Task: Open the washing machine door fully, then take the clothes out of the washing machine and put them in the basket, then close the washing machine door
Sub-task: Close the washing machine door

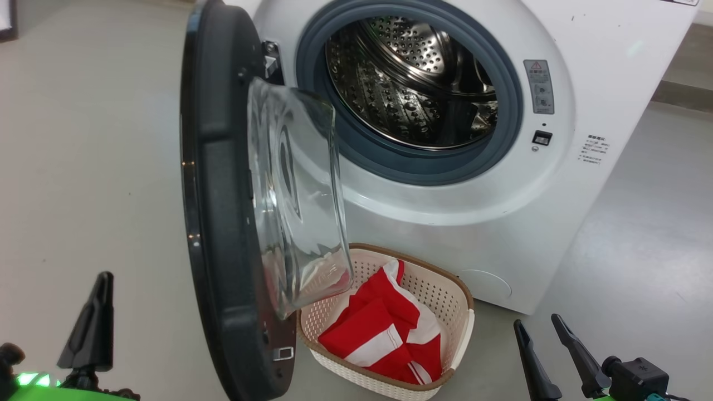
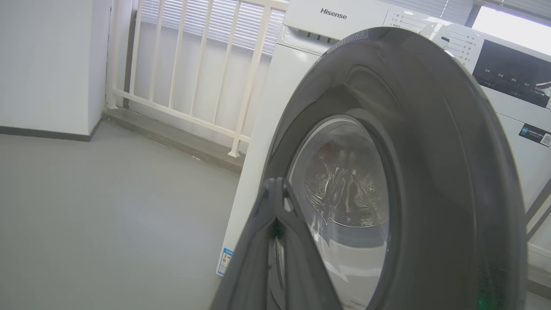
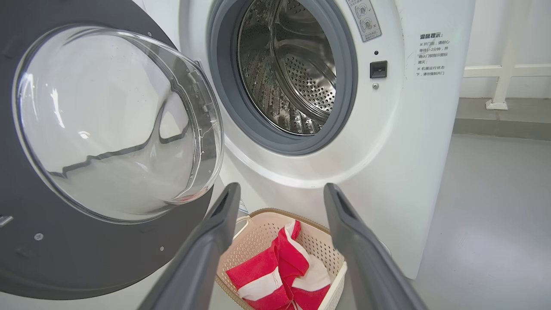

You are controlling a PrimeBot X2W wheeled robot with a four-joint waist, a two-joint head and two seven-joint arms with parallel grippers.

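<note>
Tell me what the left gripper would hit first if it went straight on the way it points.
Most likely the door: the left gripper, shut, points at its outer face, near the edge of the window. How far off it is, I can't tell.

floor (image 1: 83, 167): plain grey, smooth, faint sheen; it runs all round me.
railing (image 2: 193, 64): cream upright bars, standing on a raised grey ledge (image 2: 172, 137).
wall (image 2: 43, 64): white, dark baseboard (image 2: 43, 133) at its foot, beside the railing's end.
blinds (image 2: 215, 21): pale slats I see behind the bars.
</note>
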